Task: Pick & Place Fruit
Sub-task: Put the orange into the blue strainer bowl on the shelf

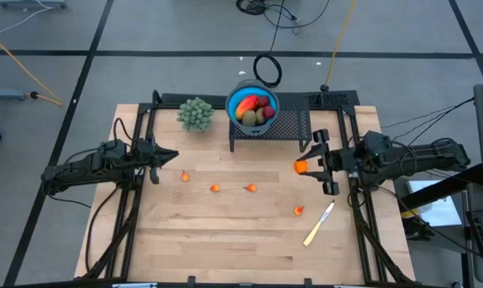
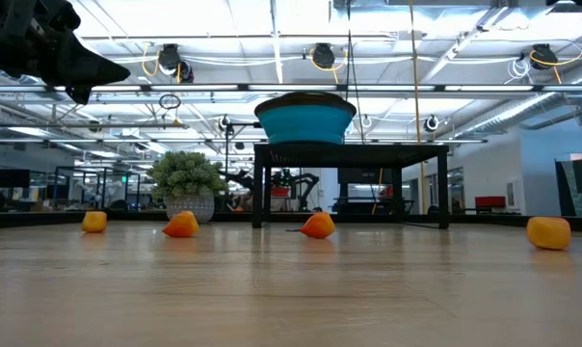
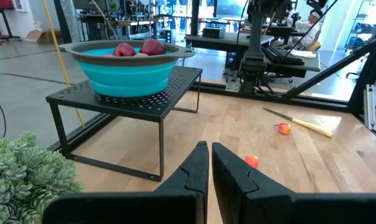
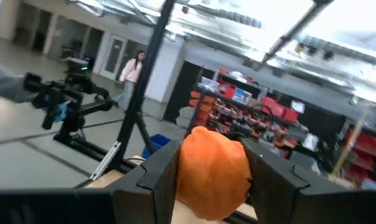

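A blue bowl [image 1: 240, 93] with red, yellow and brown-olive fruit [image 1: 255, 110] in it stands on a black perforated rack [image 1: 288, 126] at the table's far middle. Several small orange fruit bits [image 1: 215, 189] lie in a loose row on the wooden table. My right gripper [image 1: 304, 166] is near the rack's right near corner, above the table, shut on an orange fruit piece [image 4: 213, 171]. My left gripper [image 1: 171, 156] is shut and holds nothing, at the table's left, pointing level toward the right. My right gripper pinches the orange fruit piece by its two opposite sides [image 4: 183, 168] between its two fingers [image 4: 157, 177]. The fingers come from the table's right side, slanting a little upward. The piece is lifted clear of the table and bulges above the fingertips.
A green bushy plant [image 1: 196, 114] stands left of the rack. A pale yellowish knife [image 1: 318, 224] lies at the table's near right, with an orange bit [image 1: 298, 210] beside it. Bare wood stretches along the near side of the table [image 1: 225, 240].
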{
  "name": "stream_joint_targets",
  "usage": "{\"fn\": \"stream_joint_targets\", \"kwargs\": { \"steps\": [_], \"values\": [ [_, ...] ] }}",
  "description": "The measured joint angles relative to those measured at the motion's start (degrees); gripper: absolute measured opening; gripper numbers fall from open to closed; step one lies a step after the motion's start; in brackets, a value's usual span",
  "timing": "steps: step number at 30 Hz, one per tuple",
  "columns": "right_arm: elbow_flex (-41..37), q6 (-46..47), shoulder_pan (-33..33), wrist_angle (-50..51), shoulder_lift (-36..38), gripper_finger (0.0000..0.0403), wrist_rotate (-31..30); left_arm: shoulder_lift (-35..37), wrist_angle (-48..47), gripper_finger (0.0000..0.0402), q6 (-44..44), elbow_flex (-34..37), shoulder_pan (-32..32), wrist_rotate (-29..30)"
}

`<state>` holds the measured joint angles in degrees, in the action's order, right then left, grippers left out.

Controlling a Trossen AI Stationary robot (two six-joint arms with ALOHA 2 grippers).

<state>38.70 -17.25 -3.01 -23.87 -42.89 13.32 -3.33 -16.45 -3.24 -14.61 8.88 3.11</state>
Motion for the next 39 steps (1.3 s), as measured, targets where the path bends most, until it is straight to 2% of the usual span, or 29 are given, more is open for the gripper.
{"fn": "stream_joint_targets", "kwargs": {
  "steps": [6, 14, 20, 31, 39],
  "values": [
    [0.0, 10.6, 0.0, 0.9, -1.7, 0.0155, -12.6, 0.0, 0.0, 0.0021, 0.0, 0.0, 0.0, 0.0],
    [0.0, 12.1, 0.9, 1.8, -9.1, 0.0155, -20.7, 0.0, 0.0, 0.0021, 0.0, 0.0, 0.0, 0.0],
    [2.1, 12.3, 4.6, 3.2, -14.6, 0.0155, -20.8, 0.0, 0.0, 0.0021, 0.0, 0.0, 0.0, 0.0],
    [18.1, 11.1, 13.0, 19.7, -24.7, 0.0155, -20.8, 0.0, 0.0, 0.0021, 0.0, 0.0, 0.0, 0.0],
    [26.0, 6.1, 19.4, 20.8, -31.7, 0.0155, -20.6, 0.0, 0.0, 0.0021, 0.0, 0.0, 0.0, 0.0]
  ]
}}
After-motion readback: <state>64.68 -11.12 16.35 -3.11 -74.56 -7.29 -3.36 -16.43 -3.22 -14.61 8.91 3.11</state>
